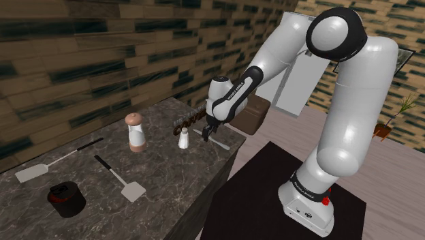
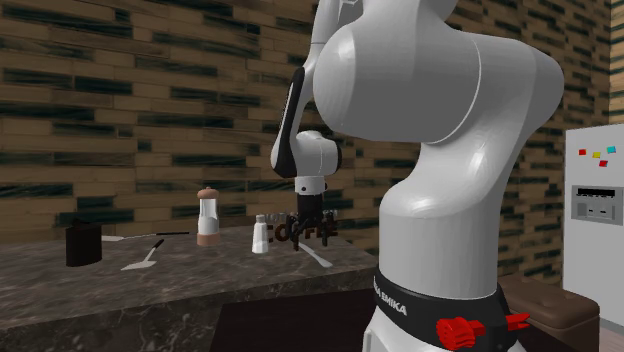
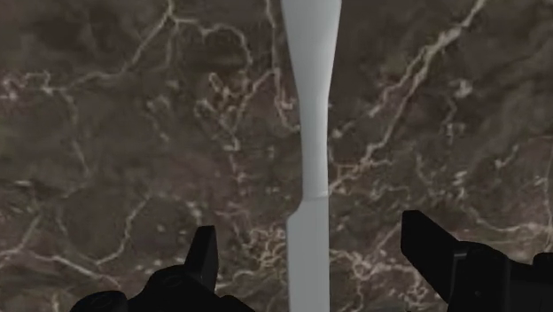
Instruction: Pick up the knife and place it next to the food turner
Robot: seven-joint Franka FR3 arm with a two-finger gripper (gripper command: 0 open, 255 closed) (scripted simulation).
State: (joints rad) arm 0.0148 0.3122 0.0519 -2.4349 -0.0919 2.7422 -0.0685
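The stand (image 1: 310, 204) sits at the near right of the shoulder view. From it the white arm (image 1: 347, 116) reaches up and left to a dark marble counter (image 1: 170, 198). The gripper (image 3: 308, 226) hangs low over the counter's right end, pointing down. Its fingers (image 3: 206, 253) stand wide apart, w/ nothing clasped. The knife (image 3: 310, 133), drawn plain light grey, lies flat on the marble and passes btw. the two fingers w/o touching either one. It is close to the counter's edge.

Just left of the gripper in the shoulder view stands a small white shaker (image 1: 184, 138), upright. Brown letters (image 1: 191, 121) stand right behind it. Further left is a taller mill (image 1: 136, 133) w/ a brown top, also upright.

The food turner (image 1: 129, 189), black handle and pale head, lies flat on the left part of the counter, well apart from the knife. A second turner (image 1: 33, 172) lies still more to the left. A black pot (image 1: 66, 200) stands near both, at the left end.

Far behind is a brown brick wall (image 1: 82, 61), and at the far right a white fridge (image 1: 293, 82).
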